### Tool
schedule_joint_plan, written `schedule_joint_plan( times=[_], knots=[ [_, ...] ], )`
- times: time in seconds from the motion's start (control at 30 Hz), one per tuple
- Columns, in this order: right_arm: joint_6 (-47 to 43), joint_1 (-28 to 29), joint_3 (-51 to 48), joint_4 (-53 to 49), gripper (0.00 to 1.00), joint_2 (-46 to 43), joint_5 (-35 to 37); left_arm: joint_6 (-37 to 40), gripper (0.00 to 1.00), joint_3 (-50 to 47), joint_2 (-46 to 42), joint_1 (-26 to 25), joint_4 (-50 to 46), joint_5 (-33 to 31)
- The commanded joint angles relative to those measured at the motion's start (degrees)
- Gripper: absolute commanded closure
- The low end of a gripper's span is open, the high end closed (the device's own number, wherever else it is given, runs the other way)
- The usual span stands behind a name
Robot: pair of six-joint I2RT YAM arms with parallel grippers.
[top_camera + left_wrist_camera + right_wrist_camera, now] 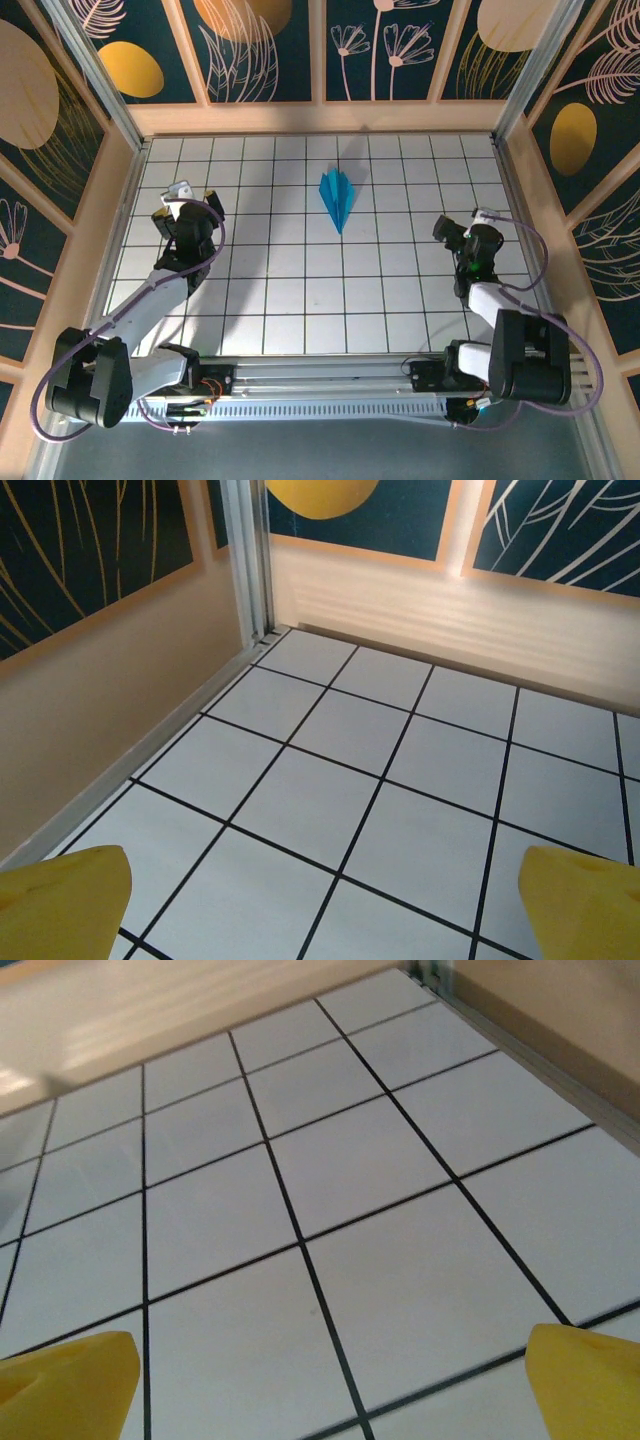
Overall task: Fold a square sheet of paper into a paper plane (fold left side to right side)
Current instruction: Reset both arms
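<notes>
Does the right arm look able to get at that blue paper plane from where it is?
Probably yes: the right gripper stands open, off to one side of the paper plane, with bare white tiles between them.

Paper plane (337, 198): bright cyan-blue, folded into a narrow dart with creased wings.
Pose: flat on my surface (300, 290), nose toward me, tail away.
Place: far middle of the grid, ahead of me.

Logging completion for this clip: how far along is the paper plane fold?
Done: the paper plane lies on the table as a creased, pointed dart. In hand: nothing; the left gripper and right gripper are open, empty and well apart from it. Left: seemingly nothing.
</notes>
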Motion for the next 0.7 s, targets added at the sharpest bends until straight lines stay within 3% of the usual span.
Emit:
schedule_joint_plan(
  times=[0.0, 0.33, 0.47, 0.67],
  knots=[
    [-1.6, -0.4, -2.1, 15.8, 0.01, 4.3, -2.6, 1.2, 0.01, -0.4, 0.4, 0.9, 3.1, -0.8],
    [-6.5, 0.5, -3.9, 36.1, 0.01, 16.8, -10.6, 2.3, 0.01, -3.6, 1.9, 3.7, 7.9, 0.4],
    [-7.0, 1.3, -6.7, 43.6, 0.01, 19.4, -9.8, 3.7, 0.01, -6.5, 2.9, 4.8, 13.0, 0.6],
    [-6.4, 0.8, -6.7, 43.5, 0.01, 19.3, -9.7, 7.7, 0.01, -11.1, 5.5, 5.0, 23.5, 2.4]
  ],
)
